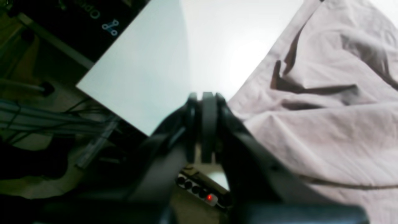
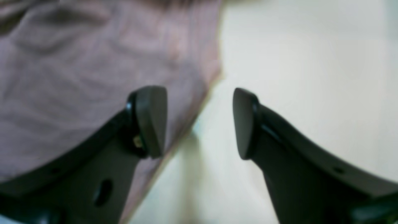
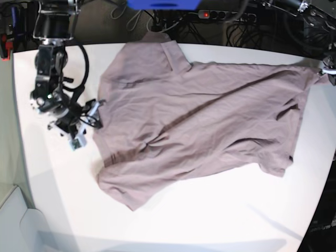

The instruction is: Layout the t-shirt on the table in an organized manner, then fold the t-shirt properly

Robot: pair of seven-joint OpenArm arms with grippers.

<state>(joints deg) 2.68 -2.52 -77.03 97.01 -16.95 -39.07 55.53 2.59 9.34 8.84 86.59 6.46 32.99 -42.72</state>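
The mauve-brown t-shirt lies spread and wrinkled across the white table, collar end toward the far left and hem toward the right. My right gripper is open just above the shirt's edge. One finger is over cloth, the other over bare table, and nothing is between them. In the base view my right gripper sits by the shirt's left side. My left gripper is shut on the shirt's corner, holding it up at the table's edge. The gripper shows at the far right, by the shirt's corner.
A power strip with a red light and tangled cables lie beyond the table's far edge; the power strip also shows under the left gripper. A table corner is close to the left arm. The right arm's column stands at the table's left.
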